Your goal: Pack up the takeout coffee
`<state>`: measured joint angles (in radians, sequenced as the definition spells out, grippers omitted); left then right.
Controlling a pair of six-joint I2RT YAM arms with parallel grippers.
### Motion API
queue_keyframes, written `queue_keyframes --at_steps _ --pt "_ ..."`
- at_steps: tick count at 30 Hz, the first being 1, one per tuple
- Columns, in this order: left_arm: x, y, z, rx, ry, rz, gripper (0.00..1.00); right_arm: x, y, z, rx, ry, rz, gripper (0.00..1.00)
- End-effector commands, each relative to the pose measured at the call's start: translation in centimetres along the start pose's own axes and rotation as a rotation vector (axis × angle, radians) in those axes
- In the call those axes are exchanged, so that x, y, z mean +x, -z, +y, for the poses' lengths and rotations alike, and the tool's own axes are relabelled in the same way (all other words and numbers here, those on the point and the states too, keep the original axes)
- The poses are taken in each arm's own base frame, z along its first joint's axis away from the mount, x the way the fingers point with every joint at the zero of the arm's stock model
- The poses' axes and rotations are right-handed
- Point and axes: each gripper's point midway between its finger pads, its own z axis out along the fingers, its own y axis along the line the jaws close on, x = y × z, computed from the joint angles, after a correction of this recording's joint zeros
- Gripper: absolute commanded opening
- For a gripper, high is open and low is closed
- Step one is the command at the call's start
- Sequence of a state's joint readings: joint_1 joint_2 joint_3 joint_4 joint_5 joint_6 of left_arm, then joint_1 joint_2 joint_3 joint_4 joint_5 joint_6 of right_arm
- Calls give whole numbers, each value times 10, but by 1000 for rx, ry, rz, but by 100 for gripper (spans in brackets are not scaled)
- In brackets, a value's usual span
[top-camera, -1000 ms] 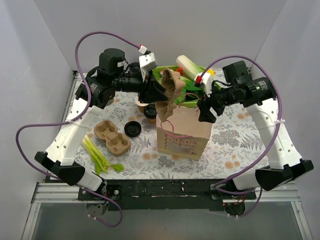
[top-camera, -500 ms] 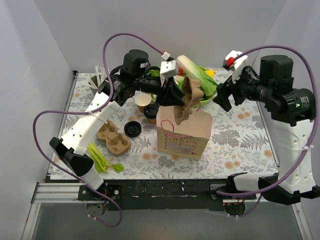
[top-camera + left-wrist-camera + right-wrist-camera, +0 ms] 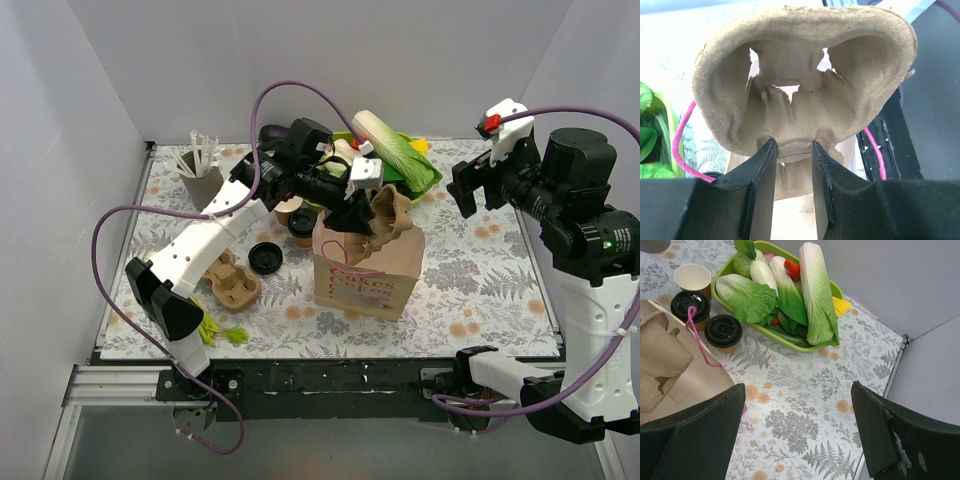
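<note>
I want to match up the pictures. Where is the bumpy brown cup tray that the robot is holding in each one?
Top external: the cup tray sits mid-picture over the paper bag.
Left wrist: it fills the top, pinched by the left gripper.
Right wrist: at the left edge.
Shared landmark: the bag's pink handle, next to the tray in every view.

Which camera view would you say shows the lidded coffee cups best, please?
The right wrist view: both lidded cups stand in plain sight. The top view shows only a glimpse between the left arm and the paper bag; the left wrist view shows just a sliver of a black lid.
</note>
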<state>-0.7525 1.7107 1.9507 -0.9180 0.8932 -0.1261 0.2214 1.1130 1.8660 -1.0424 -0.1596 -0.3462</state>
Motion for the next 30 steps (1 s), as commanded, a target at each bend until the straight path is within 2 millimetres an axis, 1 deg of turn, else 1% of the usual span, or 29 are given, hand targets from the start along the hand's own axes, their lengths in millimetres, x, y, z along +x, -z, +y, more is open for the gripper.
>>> queue_keyframes --at_steps 1,2,3,4,5,7,8,11,12,16,18,21,22,24,25,26,27,30 --pt "9 9 1 -17 -81 95 0 -7 -10 -11 37 -33 -41 94" --pt "15 11 -3 2 -93 125 0 -6 -12 -12 42 -38 -36 94" --pt "9 14 -3 -1 -113 126 0 -6 -13 -13 42 -39 -37 94" --pt "15 16 -7 13 -100 157 0 -5 -17 -17 51 -48 -27 94" --pt "23 13 -4 22 -94 187 0 -4 -19 -20 55 -52 -23 94" --pt "28 13 -5 33 -119 220 0 -2 -23 -24 62 -55 -15 94" --pt "36 13 -6 40 -101 250 0 -4 -25 -26 63 -48 -24 94" --pt "45 10 -11 53 -77 287 0 -7 -28 -28 52 -11 -38 94" --pt "45 11 -14 54 -88 292 0 -7 -28 -28 42 -3 -46 94" --pt "51 1 -14 27 -63 352 0 1 -31 -26 14 -18 -56 94" --pt "56 -4 -15 20 -75 388 0 7 -38 -24 -14 -36 -60 94" --pt "66 -13 -13 -1 -58 441 0 11 -46 -28 -20 -51 -76 93" --pt "71 -16 -7 -19 -48 467 0 12 -48 -28 -25 -58 -79 93" --pt "73 -21 -4 -40 -30 487 0 14 -50 -28 -39 -68 -91 93" --pt "79 -22 0 -58 -31 517 0 12 -52 -28 -45 -66 -106 93" --pt "80 -23 2 -64 -34 526 0 10 -53 -26 -57 -72 -113 93" --pt "82 -25 1 -65 -39 540 0 12 -52 -31 -52 -84 -117 93" --pt "95 -28 4 -79 -50 596 0 11 -52 -27 -77 -89 -134 93"
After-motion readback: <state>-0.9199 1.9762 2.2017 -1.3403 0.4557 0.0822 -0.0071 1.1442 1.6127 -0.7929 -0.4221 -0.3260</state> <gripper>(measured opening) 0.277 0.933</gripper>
